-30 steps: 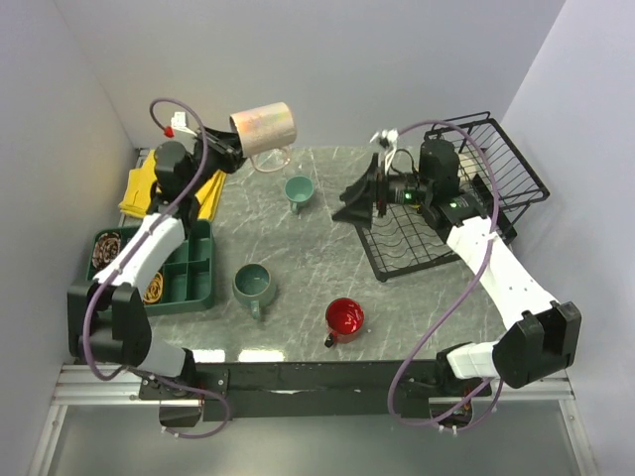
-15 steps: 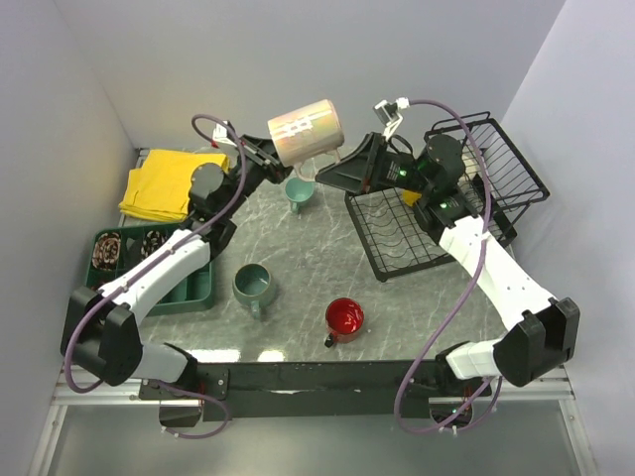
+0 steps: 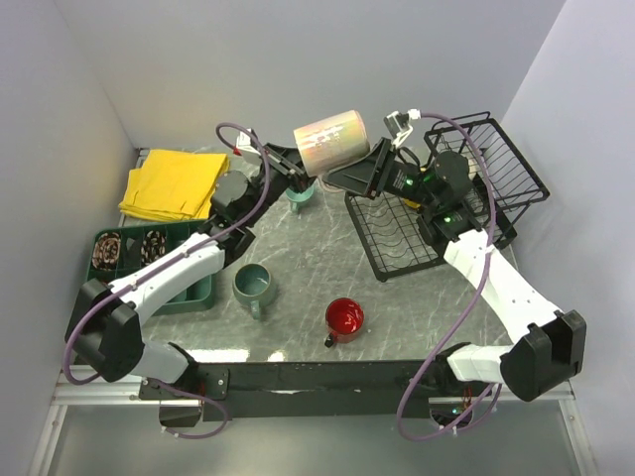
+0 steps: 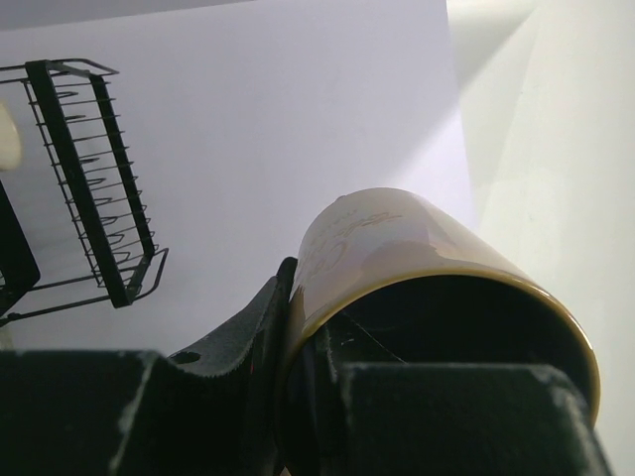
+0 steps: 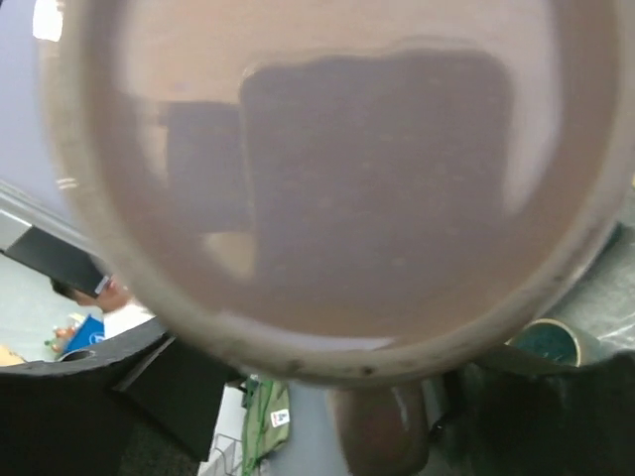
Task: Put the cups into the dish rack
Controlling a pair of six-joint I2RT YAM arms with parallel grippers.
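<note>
- Top external view shows the table [image 3: 308,248] with walls close along its left, far and right edges. Its widest bare stretch runs down the middle, between the tray on the left and the rack on the right.
- One dish rack [image 3: 392,243] lies at the table's right. Its flat grid faces the middle and its taller basket is by the right wall. No cup can be made out on the grid.
- One green compartment tray [image 3: 193,283] sits at the left edge, with one yellow cloth [image 3: 174,183] behind it.
- The pink mug [image 3: 330,142] hangs on its side in the air above the far middle, just left of the rack.
- The left gripper [image 3: 303,167] is clamped on the mug's wall at the rim. The left wrist view shows this, with one of the fingers [image 4: 248,337] outside and one inside.
- The right gripper [image 3: 362,174] has its jaws apart just beside the mug's base. The right wrist view is nearly filled by that base, with the handle pointing down.
- The grey-green mug [image 3: 255,285] and the red mug [image 3: 344,317] stand upright near the front edge, well apart.
- The small teal mug [image 3: 301,193] stands under the left gripper, partly hidden.
- Four mugs can be counted.
</note>
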